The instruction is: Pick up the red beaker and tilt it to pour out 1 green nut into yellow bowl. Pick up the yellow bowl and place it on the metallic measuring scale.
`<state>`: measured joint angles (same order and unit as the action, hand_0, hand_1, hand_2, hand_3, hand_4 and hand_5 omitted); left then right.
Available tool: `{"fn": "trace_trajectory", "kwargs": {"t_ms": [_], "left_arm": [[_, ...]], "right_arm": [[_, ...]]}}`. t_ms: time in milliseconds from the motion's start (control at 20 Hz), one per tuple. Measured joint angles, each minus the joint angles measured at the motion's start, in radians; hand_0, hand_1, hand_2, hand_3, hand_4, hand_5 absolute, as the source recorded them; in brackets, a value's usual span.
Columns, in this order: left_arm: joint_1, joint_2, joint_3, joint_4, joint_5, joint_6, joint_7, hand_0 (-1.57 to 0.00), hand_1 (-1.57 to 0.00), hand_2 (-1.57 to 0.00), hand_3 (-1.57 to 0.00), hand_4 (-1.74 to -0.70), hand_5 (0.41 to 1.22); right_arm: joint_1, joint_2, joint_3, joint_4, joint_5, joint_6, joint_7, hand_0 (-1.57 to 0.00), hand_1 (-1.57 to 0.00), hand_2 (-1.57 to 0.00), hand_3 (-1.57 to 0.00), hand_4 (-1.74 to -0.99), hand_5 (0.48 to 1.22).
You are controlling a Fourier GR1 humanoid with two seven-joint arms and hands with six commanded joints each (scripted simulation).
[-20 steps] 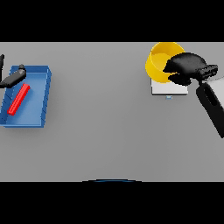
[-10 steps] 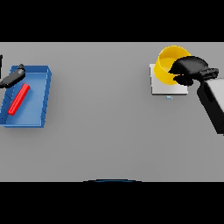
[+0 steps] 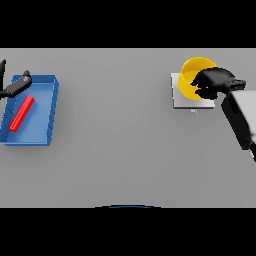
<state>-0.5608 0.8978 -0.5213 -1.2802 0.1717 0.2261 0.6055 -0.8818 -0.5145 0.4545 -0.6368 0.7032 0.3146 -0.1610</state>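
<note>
Head view: grey table (image 3: 125,150) fills the frame. Blue tray (image 3: 46,120) sits at the left edge, with a long red object, presumably the red beaker (image 3: 22,113), lying slantwise inside it. Right arm (image 3: 240,119) enters from the right side and reaches to the upper right. Metallic measuring scale (image 3: 186,100), a pale square plate, lies in the upper right; yellow bowl (image 3: 192,75) sits over its upper part, overhanging the far edge. Right hand (image 3: 214,82) is clamped on the bowl's right rim, fingers curled over it. Left hand (image 3: 14,87) shows at the upper left by the tray's corner; cannot tell how its fingers are set. No green nut can be made out in the bowl. Judgement: placing step is nearly finished. To do it well, centre the bowl on the plate, lower it until flat, then loosen the fingers and lift straight up so the rim is not dragged off the scale.
</note>
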Motion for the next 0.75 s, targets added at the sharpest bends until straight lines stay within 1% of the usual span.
{"fn": "trace_trajectory", "kwargs": {"t_ms": [50,100,150,200,300,350,400,450,500,600,700,750], "left_arm": [[0.008,0.002,-0.002,-0.008,-0.001,0.004,-0.005,0.0,0.0,0.0,0.0,-0.81,0.744],[0.011,0.004,0.0,-0.01,0.0,0.007,-0.001,0.0,0.0,0.0,0.0,-0.81,0.744],[0.017,0.007,0.0,-0.014,0.003,0.004,-0.005,0.0,0.0,0.0,0.0,-0.81,0.745],[0.015,0.004,-0.002,-0.007,0.002,0.002,0.001,0.0,0.0,0.0,0.0,-0.81,0.742],[0.011,0.0,-0.009,-0.011,-0.008,0.005,-0.002,0.0,0.0,0.0,0.0,-0.81,0.738],[0.001,-0.009,-0.009,0.008,-0.01,0.003,-0.004,0.0,0.0,0.0,0.0,-0.81,0.739],[0.003,-0.003,-0.004,0.007,-0.007,0.002,-0.01,0.0,0.0,0.0,0.0,-0.81,0.739],[0.004,-0.009,-0.002,0.018,-0.003,0.001,-0.016,0.0,0.0,0.0,0.0,-0.81,0.737],[0.003,-0.009,-0.002,0.016,-0.002,-0.001,-0.013,0.0,0.0,0.0,0.0,-0.81,0.736],[-0.008,-0.014,-0.003,0.031,-0.011,0.002,-0.015,0.0,0.0,0.0,0.0,-0.81,0.734],[-0.012,-0.019,-0.004,0.034,-0.01,0.004,-0.007,0.0,0.0,0.0,0.0,-0.82,0.734],[-0.003,-0.02,-0.004,0.028,-0.006,0.004,-0.015,0.0,0.0,0.0,0.0,-0.82,0.734]], "right_arm": [[-0.003,0.002,-0.003,0.012,-0.005,0.006,0.008,-1.22,-1.08,-1.13,-0.82,-1.548,1.053],[-0.01,-0.002,-0.009,0.02,-0.008,0.013,0.009,-0.98,-0.87,-0.95,-0.76,-1.504,0.983],[-0.016,0.005,-0.008,0.028,-0.009,0.022,0.011,-0.78,-0.69,-0.81,-0.71,-1.47,0.928],[-0.028,0.006,-0.008,0.034,-0.01,0.033,0.004,-0.62,-0.55,-0.69,-0.67,-1.444,0.887],[-0.031,0.008,-0.006,0.039,-0.009,0.043,0.003,-0.4,-0.35,-0.52,-0.6,-1.41,0.821],[-0.026,0.01,-0.002,0.04,-0.008,0.041,-0.007,-0.32,-0.28,-0.45,-0.57,-1.397,0.799],[-0.023,0.012,0.002,0.051,-0.004,0.038,-0.019,-0.25,-0.23,-0.39,-0.54,-1.385,0.78],[-0.027,0.007,0.006,0.061,0.002,0.034,-0.037,-0.2,-0.18,-0.34,-0.51,-1.372,0.766],[-0.028,0.007,0.013,0.064,0.007,0.041,-0.042,-0.16,-0.14,-0.29,-0.47,-1.356,0.755],[-0.039,0.01,0.021,0.083,0.018,0.034,-0.059,-0.1,-0.09,-0.21,-0.41,-1.336,0.741],[-0.043,0.012,0.024,0.083,0.019,0.045,-0.061,-0.07,-0.06,-0.14,-0.37,-1.316,0.735],[-0.036,0.015,0.03,0.087,0.023,0.043,-0.063,-0.05,-0.05,-0.12,-0.35,-1.308,0.733]]}}
